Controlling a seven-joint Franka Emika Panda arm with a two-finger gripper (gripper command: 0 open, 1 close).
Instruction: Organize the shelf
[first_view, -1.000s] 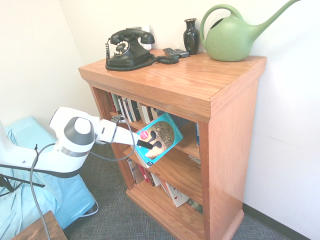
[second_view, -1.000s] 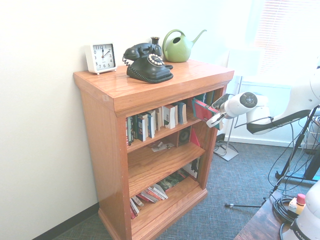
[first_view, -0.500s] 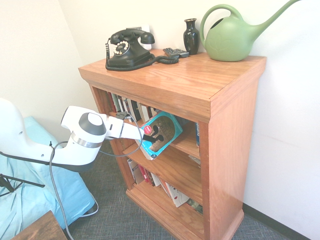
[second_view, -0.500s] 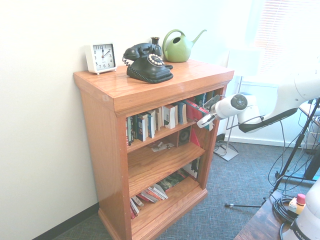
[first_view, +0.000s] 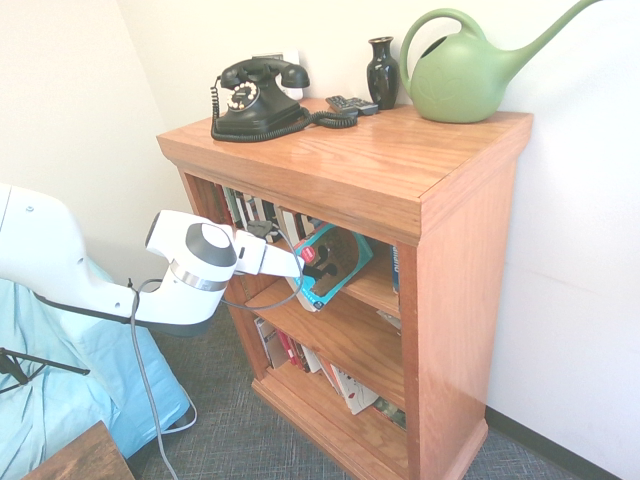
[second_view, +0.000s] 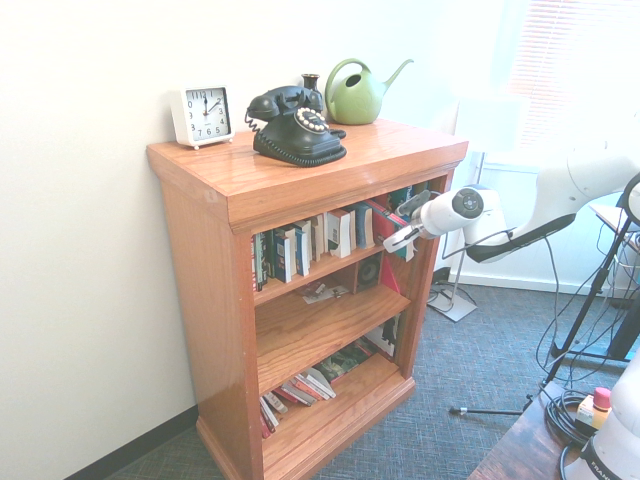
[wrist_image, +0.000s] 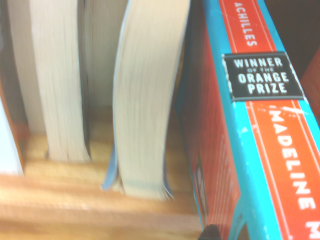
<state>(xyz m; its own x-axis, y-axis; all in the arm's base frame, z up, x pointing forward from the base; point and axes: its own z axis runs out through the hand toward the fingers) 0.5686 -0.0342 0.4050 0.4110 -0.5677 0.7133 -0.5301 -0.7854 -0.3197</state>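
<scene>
The shelf (first_view: 400, 170) is a reddish-brown wooden bookcase (second_view: 300, 180) against the wall. My gripper (first_view: 312, 262) is shut on a teal book (first_view: 338, 260) with a red spine (wrist_image: 260, 130) and holds it at the mouth of the top inner shelf. From the other side the gripper (second_view: 398, 237) and the book (second_view: 390, 218) sit at that shelf's right end, next to a row of upright books (second_view: 310, 240). The wrist view shows the book's spine close beside the pale page edges of standing paperbacks (wrist_image: 142, 100).
On top stand a black telephone (first_view: 255, 98), a dark vase (first_view: 382, 70), a green watering can (first_view: 460, 75), a remote (first_view: 352, 104) and a white clock (second_view: 205, 115). Books lie on the lower shelves (first_view: 345, 385). A light blue cover (first_view: 90, 380) lies below the arm.
The arm has reached toward the bookcase. The teal book has turned a little and gone further into the top inner shelf.
</scene>
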